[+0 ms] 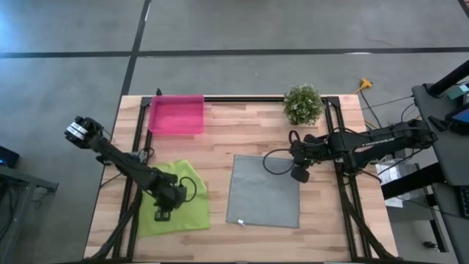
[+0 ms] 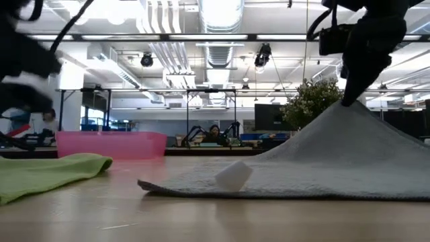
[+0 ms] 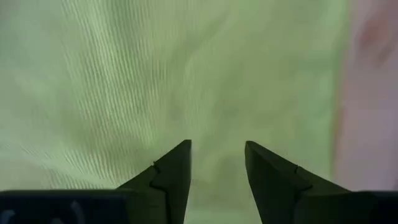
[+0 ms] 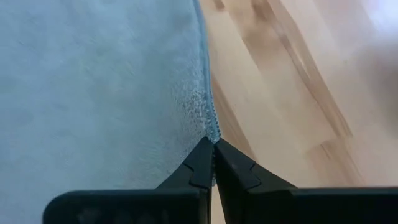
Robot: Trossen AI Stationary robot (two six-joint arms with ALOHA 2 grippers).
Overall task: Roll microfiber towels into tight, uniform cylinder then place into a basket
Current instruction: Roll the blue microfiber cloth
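Observation:
The lime green towel (image 1: 179, 196) lies rumpled on the table's near left part, also seen in the low view (image 2: 47, 171). My left gripper (image 1: 163, 213) stands over it, open, its fingers (image 3: 174, 174) apart above the cloth (image 3: 155, 74). The grey towel (image 1: 262, 192) lies near the middle, a white tag (image 2: 233, 176) at its near edge. My right gripper (image 1: 299, 174) is shut on its right side. The pink basket (image 1: 176, 115) rests at the far left. My right gripper pinches the grey towel's hemmed right edge (image 4: 210, 124) between its two shut fingers, coming from above and slanting down. That edge is lifted, so the cloth rises to a peak (image 2: 349, 107) under the fingers and slopes down to the part lying flat on the table.
A small potted plant (image 1: 303, 103) stands at the far edge, right of the middle, close behind my right arm. Bare wood (image 1: 242, 136) lies between the basket and the grey towel. Black frame rails (image 1: 344, 183) run along the table's sides.

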